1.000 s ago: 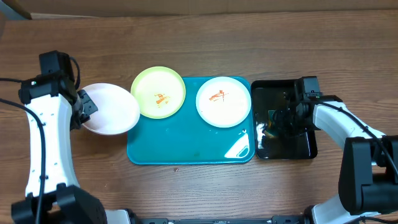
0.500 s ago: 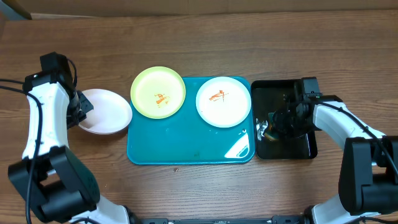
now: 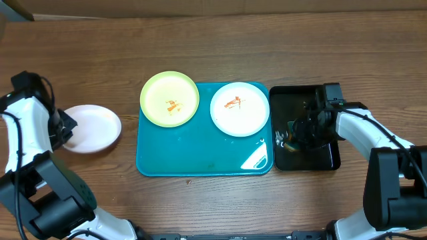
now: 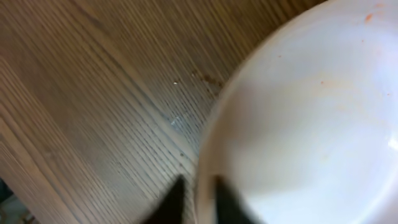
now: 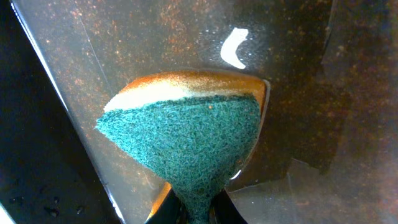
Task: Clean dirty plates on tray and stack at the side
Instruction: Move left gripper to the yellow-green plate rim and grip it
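Two plates lie on the tray [image 3: 200, 157], which sits centrally, toward the near edge of the tabletop. The yellow plate [image 3: 169, 99] overhangs the tray's far-left corner. The right plate [image 3: 239, 109] sits fully inside the tray's far-right corner. Each carries an orange smear at its centre, so both judge as uncleaned.

The left plate [image 3: 93, 128], white, is held tilted just above bare wood near the left edge of the tabletop, well apart from the tray. This is the likely stacking site: off the tray and within reach of the left arm only.

The left gripper [image 3: 65, 127] is starting to open on this plate's left rim. The left wrist view shows the rim [image 4: 205, 180] passing between the two dark fingers [image 4: 171, 202]. A rim pinch is the only purchase a shallow plate offers. Faint orange specks show on the plate face, but the view is blurred. The plate does not yet rest fully on the wood.

The right gripper [image 3: 291, 135] grasps the sponge [image 5: 186, 140], green scouring face toward the camera, orange body behind. It is pressed on the black tray's floor, left of the tray's centre, over what looks like a wet film, probably to rinse or rewet it.

Next step, as judged: finish releasing the left plate, then fetch the yellow plate. Risk: opening the jaws before the plate is flat may let it skid.
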